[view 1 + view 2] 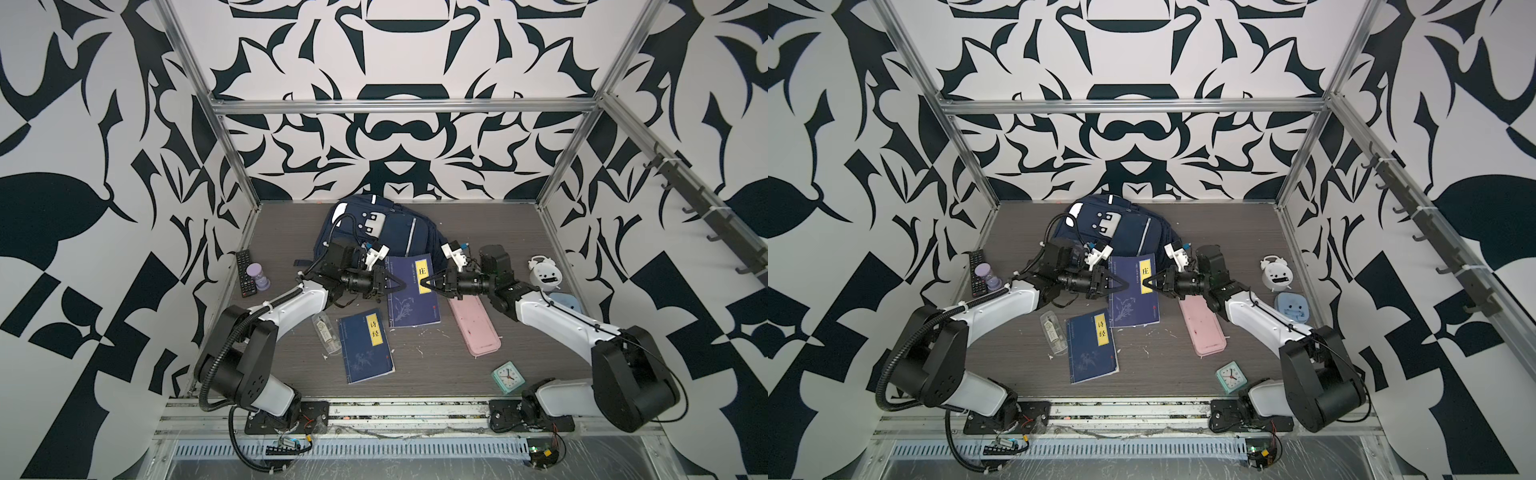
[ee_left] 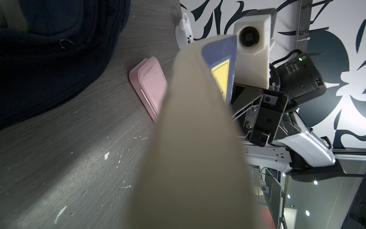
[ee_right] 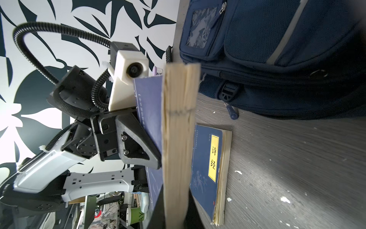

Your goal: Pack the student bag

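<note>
The student bag [image 1: 374, 226] [image 1: 1121, 232], navy with pale strips, lies at the back of the table in both top views. In front of it a blue book with a yellow label [image 1: 409, 307] [image 3: 178, 119] hangs above the table between both grippers. My left gripper [image 1: 403, 286] is shut on its left edge; its upper finger [image 3: 138, 142] presses on the cover. My right gripper [image 1: 422, 283] [image 3: 176, 214] is shut on the right edge, with a jaw on each side of the pages. In the left wrist view the book's pages [image 2: 198, 138] hide my own jaws.
A second blue book [image 1: 365, 347] lies flat near the front, with a clear case [image 1: 326, 334] to its left. A pink pencil case [image 1: 476, 326] lies under the right arm. Remote [image 1: 245, 272] and hourglass [image 1: 257, 276] are far left; white clock [image 1: 545, 272] and green clock [image 1: 508, 376] are on the right.
</note>
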`<state>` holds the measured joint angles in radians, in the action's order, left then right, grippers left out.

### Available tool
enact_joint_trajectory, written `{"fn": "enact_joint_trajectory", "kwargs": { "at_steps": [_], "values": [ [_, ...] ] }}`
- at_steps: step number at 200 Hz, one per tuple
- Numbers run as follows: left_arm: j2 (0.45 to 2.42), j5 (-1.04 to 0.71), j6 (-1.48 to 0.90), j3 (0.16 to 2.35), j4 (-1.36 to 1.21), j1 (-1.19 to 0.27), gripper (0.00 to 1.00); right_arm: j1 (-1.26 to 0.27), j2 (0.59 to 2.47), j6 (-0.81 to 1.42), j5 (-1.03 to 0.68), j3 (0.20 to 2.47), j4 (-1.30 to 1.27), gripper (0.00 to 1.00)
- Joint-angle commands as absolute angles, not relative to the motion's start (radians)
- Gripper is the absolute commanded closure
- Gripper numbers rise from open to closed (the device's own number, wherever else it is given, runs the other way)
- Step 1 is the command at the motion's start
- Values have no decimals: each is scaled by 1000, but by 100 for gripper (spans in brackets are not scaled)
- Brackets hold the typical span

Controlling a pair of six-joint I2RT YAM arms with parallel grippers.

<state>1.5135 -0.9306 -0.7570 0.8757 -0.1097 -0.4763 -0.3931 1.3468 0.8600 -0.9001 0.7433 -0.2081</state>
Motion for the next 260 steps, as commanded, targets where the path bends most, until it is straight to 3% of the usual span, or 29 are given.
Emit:
{"fn": "enact_joint_trajectory", "kwargs": {
  "at_steps": [1, 28, 53, 111, 165, 231, 260],
  "values": [
    [1526, -859, -681, 928, 29, -475, 94, -398, 1291, 780, -871, 813, -135, 100],
    [1526, -733, -581, 1002, 224, -476, 66, -397, 1260, 679, -780, 858, 23, 100],
    [1525, -613, -507, 1070, 361, -476, 56, -374, 1234, 627, -703, 895, 120, 100],
    [1593, -417, -444, 1210, 499, -506, 54, -153, 1194, 634, -554, 904, 220, 100],
    [1833, -200, -380, 1517, 677, -619, 55, -67, 1138, 636, -421, 900, 234, 100],
    [2180, -66, -328, 1951, 825, -720, 53, -8, 1089, 617, -448, 893, 279, 100],
    [2282, 112, -323, 2091, 885, -746, 55, -7, 1060, 615, -468, 866, 273, 100]
  ]
}}
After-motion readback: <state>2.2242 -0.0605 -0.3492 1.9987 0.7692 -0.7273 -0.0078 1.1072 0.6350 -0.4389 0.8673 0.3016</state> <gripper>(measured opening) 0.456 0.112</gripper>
